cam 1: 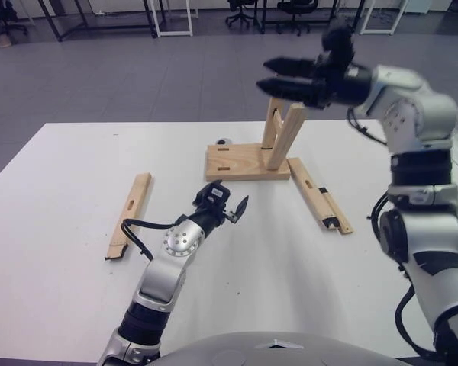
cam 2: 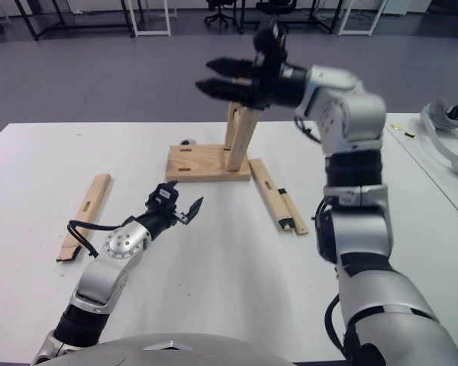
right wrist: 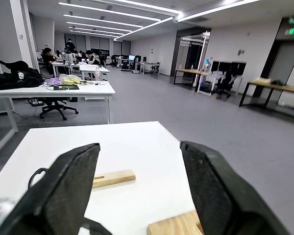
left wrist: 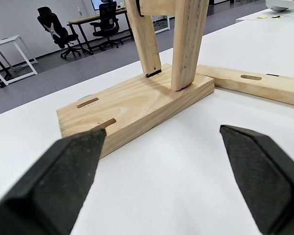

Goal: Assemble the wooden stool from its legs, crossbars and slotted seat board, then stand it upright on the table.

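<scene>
Seat board (cam 1: pixel 240 164) lies flat on the table (cam 1: pixel 61 175), centre of frame, upper half. Two legs (cam 1: pixel 284 130) stand in its right end. Loose leg (cam 1: pixel 131 213) lies flat at left-centre, and more loose pieces (cam 1: pixel 318 194) lie flat just right of the board. Left gripper (cam 1: pixel 227 200) is low at centre, just below the board, fingers apart, empty. Right gripper (cam 1: pixel 266 75) is raised at upper centre-right by the legs' tops, fingers apart, empty.

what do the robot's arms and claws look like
The left arm and right arm are silver-grey shells with black joints and loose black cables. The left claw and right claw each have two matte black, tapered fingers.
</scene>
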Action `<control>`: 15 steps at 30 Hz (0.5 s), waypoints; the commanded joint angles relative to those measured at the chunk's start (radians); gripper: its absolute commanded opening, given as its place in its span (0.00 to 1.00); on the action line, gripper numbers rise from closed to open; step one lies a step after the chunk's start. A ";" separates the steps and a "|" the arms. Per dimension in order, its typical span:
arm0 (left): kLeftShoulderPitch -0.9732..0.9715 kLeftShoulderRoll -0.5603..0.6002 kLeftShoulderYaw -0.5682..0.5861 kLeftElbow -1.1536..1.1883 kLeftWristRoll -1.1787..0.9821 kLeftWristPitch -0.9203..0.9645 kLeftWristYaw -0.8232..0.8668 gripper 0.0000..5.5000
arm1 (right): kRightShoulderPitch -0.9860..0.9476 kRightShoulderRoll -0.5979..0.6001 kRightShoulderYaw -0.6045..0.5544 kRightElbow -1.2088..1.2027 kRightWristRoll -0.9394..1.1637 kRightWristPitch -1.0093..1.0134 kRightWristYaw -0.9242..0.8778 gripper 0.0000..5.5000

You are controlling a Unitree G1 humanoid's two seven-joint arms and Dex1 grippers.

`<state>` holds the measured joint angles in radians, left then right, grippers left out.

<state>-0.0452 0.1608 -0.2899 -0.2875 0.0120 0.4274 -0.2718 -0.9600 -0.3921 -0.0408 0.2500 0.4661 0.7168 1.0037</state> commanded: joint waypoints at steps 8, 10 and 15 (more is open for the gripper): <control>0.012 -0.004 -0.003 -0.002 0.005 -0.002 0.002 0.78 | 0.093 0.080 -0.047 0.093 -0.095 0.102 -0.432 0.56; 0.013 -0.005 -0.002 -0.002 0.005 -0.002 0.004 0.78 | 0.092 0.012 -0.037 0.133 -0.129 0.089 -0.425 0.56; 0.016 -0.003 0.000 -0.002 0.004 -0.004 0.003 0.78 | -0.084 -0.156 -0.025 0.448 -0.244 -0.121 -0.392 0.56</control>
<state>-0.0334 0.1583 -0.2904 -0.2853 0.0118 0.4274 -0.2673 -0.9723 -0.5082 -0.0705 0.5913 0.2629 0.6547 0.6061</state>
